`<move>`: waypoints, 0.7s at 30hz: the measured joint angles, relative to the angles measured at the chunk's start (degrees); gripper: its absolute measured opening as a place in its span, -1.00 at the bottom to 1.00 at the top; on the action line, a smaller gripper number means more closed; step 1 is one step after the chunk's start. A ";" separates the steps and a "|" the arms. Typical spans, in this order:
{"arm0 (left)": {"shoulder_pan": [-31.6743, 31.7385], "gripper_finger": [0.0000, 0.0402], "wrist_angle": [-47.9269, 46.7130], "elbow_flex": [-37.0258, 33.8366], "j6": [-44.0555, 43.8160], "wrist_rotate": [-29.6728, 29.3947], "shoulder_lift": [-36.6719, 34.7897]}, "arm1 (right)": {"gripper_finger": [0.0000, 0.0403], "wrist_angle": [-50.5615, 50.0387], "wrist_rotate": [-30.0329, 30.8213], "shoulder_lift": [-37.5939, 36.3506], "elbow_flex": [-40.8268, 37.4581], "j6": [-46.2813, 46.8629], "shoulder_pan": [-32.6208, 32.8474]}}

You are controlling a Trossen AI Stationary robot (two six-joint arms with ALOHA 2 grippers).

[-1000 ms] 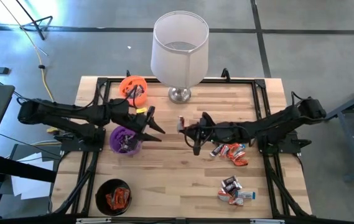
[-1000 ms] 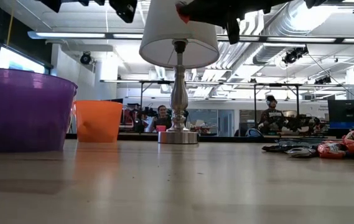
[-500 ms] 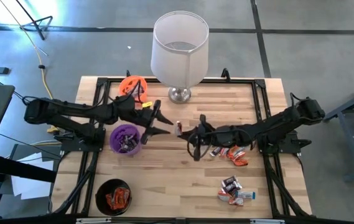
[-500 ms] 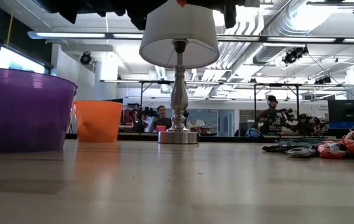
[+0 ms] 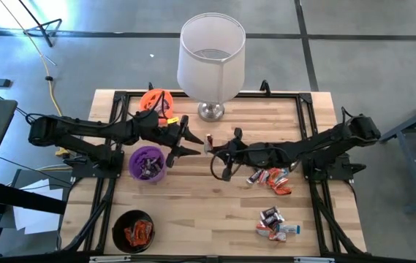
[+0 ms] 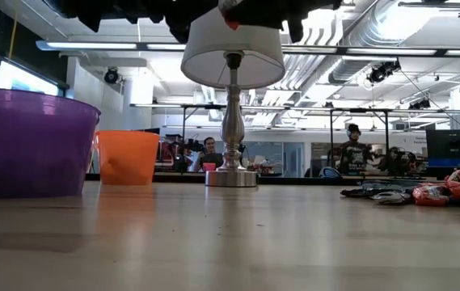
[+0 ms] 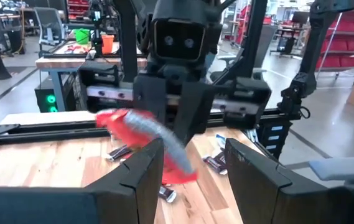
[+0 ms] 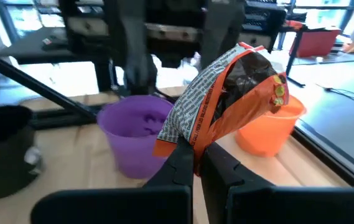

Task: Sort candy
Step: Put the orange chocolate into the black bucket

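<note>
Partly done, by the look of it: black cup [image 5: 134, 231] at the near left holds orange-red candy, purple cup [image 5: 148, 164] holds dark pieces, orange cup [image 5: 156, 101] at the far left shows nothing I can make out. Left gripper [image 5: 189, 142] hangs mid-table just right of the purple cup, fingers spread and empty, facing the other arm. Right gripper [image 5: 210, 144] sits just beside it, clenched on one orange-and-silver wrapped candy [image 8: 226, 93] held up between the two arms; likely a handover, but the left fingers are not yet on it. Left to do: a loose pile [image 5: 270, 177] under the right arm and a second pile [image 5: 275, 223] at the near right, so well short of finished. Table [image 5: 215, 219] is pale wood planks in a black frame, with a white-shaded lamp [image 5: 211, 62] at the far edge. Floor is grey concrete; behind the table is an open workshop with benches, shelving and two seated people [image 6: 208, 152] far off.
</note>
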 joint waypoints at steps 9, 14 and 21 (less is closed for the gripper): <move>0.92 -0.21 -0.19 -0.02 -0.15 -3.79 0.00 | -1.00 1.70 0.57 1.73 0.00 -1.83 -1.87; 2.20 -0.21 -0.05 -0.02 -0.15 -4.09 0.00 | -1.00 3.26 2.63 1.80 0.00 -5.14 -0.82; 3.35 -0.21 0.32 0.01 -1.20 -4.12 0.76 | -1.00 3.95 2.93 1.80 0.00 -7.21 -0.73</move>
